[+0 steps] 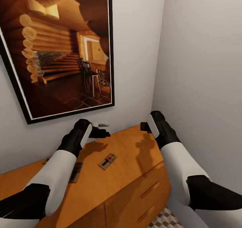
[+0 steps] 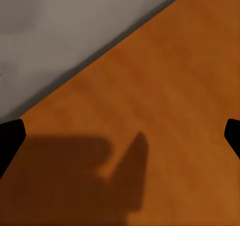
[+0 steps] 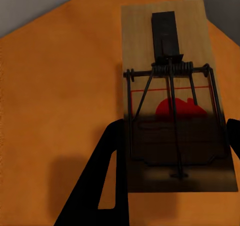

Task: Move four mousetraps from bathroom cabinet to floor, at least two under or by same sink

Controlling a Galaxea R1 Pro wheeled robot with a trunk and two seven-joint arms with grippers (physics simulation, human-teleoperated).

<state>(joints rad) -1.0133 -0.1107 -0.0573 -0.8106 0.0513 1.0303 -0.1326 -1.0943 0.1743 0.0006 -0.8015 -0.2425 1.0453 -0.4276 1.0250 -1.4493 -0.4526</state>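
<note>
On the smooth top of the orange-brown cabinet (image 1: pixel 127 174) lies one mousetrap (image 1: pixel 107 161), flat and in plain sight. A second mousetrap (image 1: pixel 76 172) is half hidden under my left forearm. A corner of a third mousetrap (image 1: pixel 45 160) peeks out behind that arm. My right gripper (image 1: pixel 145 126) hovers above the cabinet's right end, shut on another mousetrap (image 3: pixel 172 100), a wooden board with a wire spring and a red mark, held between the fingers (image 3: pixel 107 186). My left gripper (image 1: pixel 102 133) is open near the wall above bare cabinet top (image 2: pixel 165 95), its fingertips (image 2: pixel 10 136) wide apart.
A large framed picture (image 1: pixel 57 49) of a log cabin hangs on the wall behind the cabinet. A small white fitting (image 1: pixel 101 123) sits on the wall just above the top. A side wall (image 1: pixel 201 69) stands close on the right. Cube-patterned floor (image 1: pixel 166 219) shows below the drawers.
</note>
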